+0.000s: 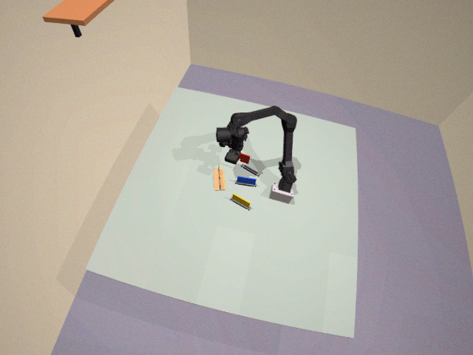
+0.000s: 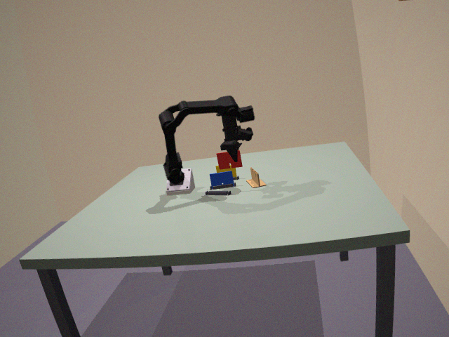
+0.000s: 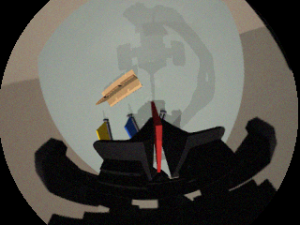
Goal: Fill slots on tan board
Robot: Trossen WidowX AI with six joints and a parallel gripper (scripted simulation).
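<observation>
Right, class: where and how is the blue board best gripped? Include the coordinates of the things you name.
Probably its upper edge, from straight above, one pincer finger per broad face. The blue board (image 1: 246, 180) (image 2: 222, 179) (image 3: 130, 127) is thin and stands upright, its lower edge in a holder (image 1: 245, 185) (image 2: 222, 187).

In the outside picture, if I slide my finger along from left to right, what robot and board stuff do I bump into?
White base plate → blue board → tan board.

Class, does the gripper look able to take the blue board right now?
Probably not: the gripper is shut on the red board, though nothing appears to cover the blue board.
</observation>
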